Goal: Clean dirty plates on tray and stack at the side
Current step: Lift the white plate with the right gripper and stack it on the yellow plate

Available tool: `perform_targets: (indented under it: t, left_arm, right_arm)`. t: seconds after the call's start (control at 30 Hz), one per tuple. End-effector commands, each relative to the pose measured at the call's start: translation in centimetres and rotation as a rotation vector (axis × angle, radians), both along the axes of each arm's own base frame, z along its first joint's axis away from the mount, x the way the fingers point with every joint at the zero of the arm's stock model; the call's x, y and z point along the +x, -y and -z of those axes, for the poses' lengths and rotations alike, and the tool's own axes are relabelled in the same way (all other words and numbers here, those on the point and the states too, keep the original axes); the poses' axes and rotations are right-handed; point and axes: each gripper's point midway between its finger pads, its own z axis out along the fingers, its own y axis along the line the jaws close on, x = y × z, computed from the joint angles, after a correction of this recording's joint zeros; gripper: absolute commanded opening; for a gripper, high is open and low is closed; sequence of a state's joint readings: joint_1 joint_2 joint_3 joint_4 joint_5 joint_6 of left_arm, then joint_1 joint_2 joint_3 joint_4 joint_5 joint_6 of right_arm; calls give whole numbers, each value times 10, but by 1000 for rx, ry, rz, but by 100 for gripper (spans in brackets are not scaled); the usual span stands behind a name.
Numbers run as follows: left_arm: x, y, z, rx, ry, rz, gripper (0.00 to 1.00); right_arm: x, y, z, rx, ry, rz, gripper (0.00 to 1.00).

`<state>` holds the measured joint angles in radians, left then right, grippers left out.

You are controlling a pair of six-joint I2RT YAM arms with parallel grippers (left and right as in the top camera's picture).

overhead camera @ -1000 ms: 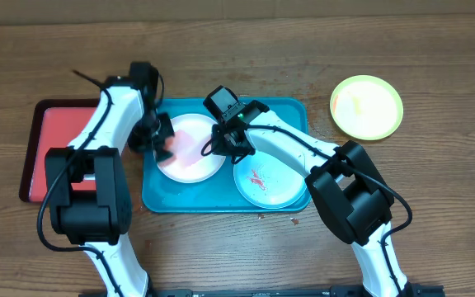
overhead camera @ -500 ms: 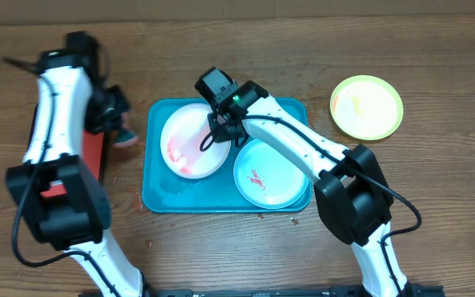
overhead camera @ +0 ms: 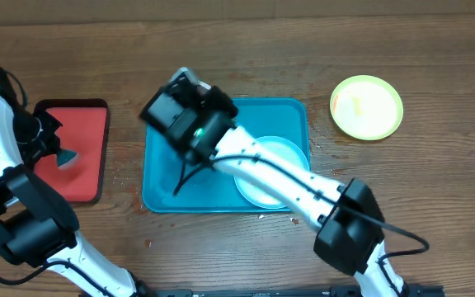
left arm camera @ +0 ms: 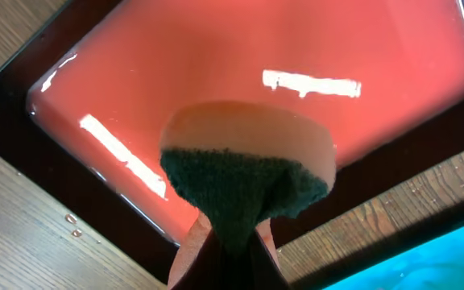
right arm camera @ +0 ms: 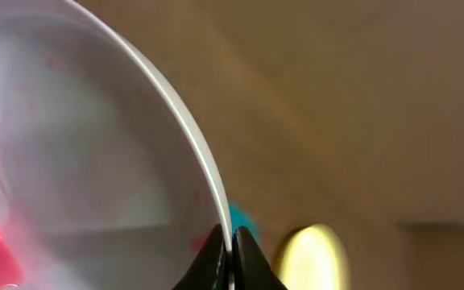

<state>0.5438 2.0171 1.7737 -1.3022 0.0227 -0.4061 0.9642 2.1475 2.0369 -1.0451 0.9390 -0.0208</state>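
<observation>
My right gripper [right arm camera: 232,246] is shut on the rim of the white plate [right arm camera: 79,153], which has red smears and is held on edge. In the overhead view this gripper [overhead camera: 181,89] is raised high over the teal tray [overhead camera: 163,186] and blurred; only a sliver of the white plate shows there. The mint-green plate [overhead camera: 275,165] lies in the tray's right half. The yellow-green plate [overhead camera: 367,107] sits on the table at the far right. My left gripper [left arm camera: 232,250] is shut on a sponge [left arm camera: 248,169] above the red tray [left arm camera: 216,64].
The red tray [overhead camera: 85,124] with its dark rim lies left of the teal tray on the wooden table. Water drops lie on the wood beside it. The right arm stretches across the teal tray's middle.
My left gripper carried the sponge left, from the teal tray to over the red tray. My right gripper lifted the white plate off the teal tray, up toward the overhead camera.
</observation>
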Motion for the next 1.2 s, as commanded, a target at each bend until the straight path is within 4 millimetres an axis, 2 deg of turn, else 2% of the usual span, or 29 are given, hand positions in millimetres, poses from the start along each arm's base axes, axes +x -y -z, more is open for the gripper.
perform_targets:
  t: [0.0,0.1,0.23,0.5,0.57,0.63,0.73,0.77,0.83,0.97,1.0,1.07,1.17]
  left_arm:
    - [5,-2,-3,-11,19,-14,4]
    - [5,-2,-3,-11,20,-14,4]
    - [5,-1,-3,-11,19,-14,4]
    - [5,-1,-3,-11,19,-13,5]
    - [5,-1,-2,-12,19,-13,4]
    - [5,-1,-2,-12,19,-13,4]
    - [3,0,-2,-17,12,-13,4]
    - [2,1,-2,-21,9,-13,4]
    - [1,2,-2,-24,4,-13,4]
    - [3,1,-2,-20,11,-13,4]
    - [3,1,-2,-20,11,-13,4]
    - [3,1,-2,-19,11,-5,4]
    - [3,1,-2,-20,11,-2,4]
  right_arm:
    - [-5,9,-64,-241,199,1,4]
    - [-14,-4,-75,-342,225,-50,4]
    - [-15,-15,-81,-352,241,-80,4]
    - [-14,-14,-81,-359,239,-81,4]
    - [-11,-15,-76,-313,224,-87,4]
    - [-7,-23,-57,-149,164,-108,4]
    - [-12,-46,7,126,-164,-250,4]
    - [-11,-44,18,157,-233,-271,4]
    - [1,-24,22,194,-262,-204,4]
    - [34,27,-5,375,-197,25,4]
    - [48,52,-12,477,-210,100,4]
    - [59,81,-12,599,-280,155,4]
    - [73,129,-1,746,-405,228,4]
